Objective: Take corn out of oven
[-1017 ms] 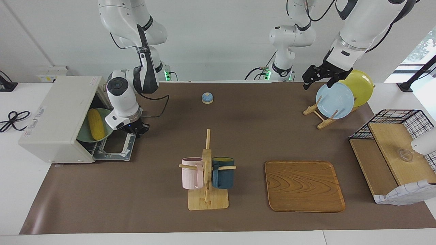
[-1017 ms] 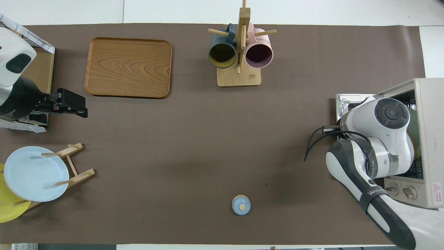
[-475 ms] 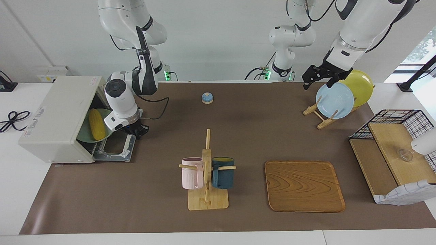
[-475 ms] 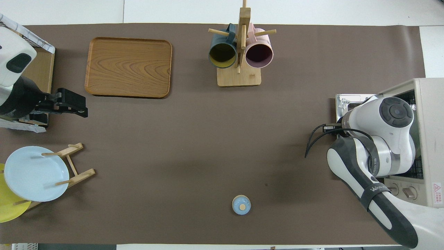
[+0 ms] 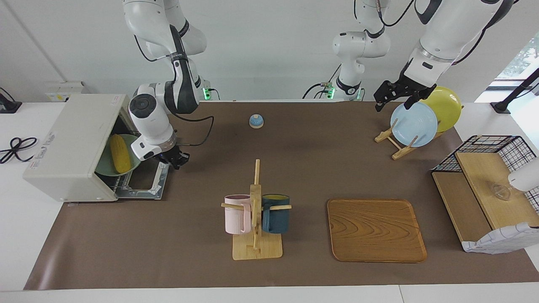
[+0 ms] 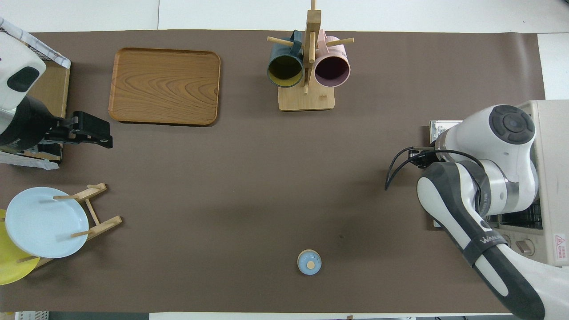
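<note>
Inside the oven (image 5: 71, 147), at the right arm's end of the surface, the corn (image 5: 119, 153) lies on a green plate (image 5: 105, 168) on the rack, its long axis running roughly along the open mouth. Just outside, the right gripper (image 5: 177, 159) hangs over the dropped door (image 5: 145, 183), so the corn lies inward from it; whether it is parted I cannot tell. Well apart, the left gripper (image 5: 389, 94) waits empty and parted high up between the plate rack (image 5: 393, 143) and the wooden tray.
</note>
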`<state>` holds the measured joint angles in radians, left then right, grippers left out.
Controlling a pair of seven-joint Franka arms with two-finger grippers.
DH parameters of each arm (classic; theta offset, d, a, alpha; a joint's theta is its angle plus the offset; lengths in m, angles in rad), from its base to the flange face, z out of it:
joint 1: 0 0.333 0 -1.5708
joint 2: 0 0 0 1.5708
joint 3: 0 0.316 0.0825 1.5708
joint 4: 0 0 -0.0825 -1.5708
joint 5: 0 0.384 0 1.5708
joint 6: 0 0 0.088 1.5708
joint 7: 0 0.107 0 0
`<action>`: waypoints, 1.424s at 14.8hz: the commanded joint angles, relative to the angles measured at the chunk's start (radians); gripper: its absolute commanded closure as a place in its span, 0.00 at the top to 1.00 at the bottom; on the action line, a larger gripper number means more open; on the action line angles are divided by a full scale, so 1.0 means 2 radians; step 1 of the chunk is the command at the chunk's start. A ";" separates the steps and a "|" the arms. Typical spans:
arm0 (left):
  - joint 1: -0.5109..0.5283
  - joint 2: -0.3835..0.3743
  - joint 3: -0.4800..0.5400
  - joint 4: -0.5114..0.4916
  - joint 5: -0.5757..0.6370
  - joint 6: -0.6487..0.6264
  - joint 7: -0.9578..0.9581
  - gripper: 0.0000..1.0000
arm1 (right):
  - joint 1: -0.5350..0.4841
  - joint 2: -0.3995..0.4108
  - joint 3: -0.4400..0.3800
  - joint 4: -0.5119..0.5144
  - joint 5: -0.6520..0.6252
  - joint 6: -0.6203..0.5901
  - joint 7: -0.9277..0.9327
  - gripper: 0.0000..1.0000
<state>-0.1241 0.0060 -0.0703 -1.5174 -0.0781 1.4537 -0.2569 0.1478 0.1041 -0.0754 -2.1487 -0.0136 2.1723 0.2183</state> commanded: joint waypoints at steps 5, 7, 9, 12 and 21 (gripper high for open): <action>0.005 -0.010 -0.003 -0.012 -0.002 0.010 -0.002 1.00 | -0.036 -0.038 -0.007 0.025 -0.078 -0.067 -0.007 0.71; 0.005 -0.010 -0.003 -0.013 -0.002 0.015 -0.003 1.00 | -0.036 -0.041 -0.006 0.020 -0.096 -0.063 -0.007 0.61; 0.005 -0.010 -0.003 -0.015 -0.002 0.016 -0.003 1.00 | -0.037 -0.044 -0.006 0.010 -0.096 -0.052 -0.009 0.53; 0.005 -0.010 -0.003 -0.015 -0.002 0.016 -0.003 1.00 | -0.037 -0.050 -0.006 -0.009 -0.097 -0.040 -0.039 0.44; 0.005 -0.010 -0.003 -0.017 -0.003 0.019 -0.003 1.00 | -0.048 -0.058 -0.007 -0.026 -0.103 -0.041 -0.089 0.41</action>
<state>-0.1242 0.0061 -0.0704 -1.5199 -0.0781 1.4663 -0.2571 0.0674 0.0170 -0.0931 -2.1714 -0.1993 2.0672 0.0728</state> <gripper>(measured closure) 0.000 0.586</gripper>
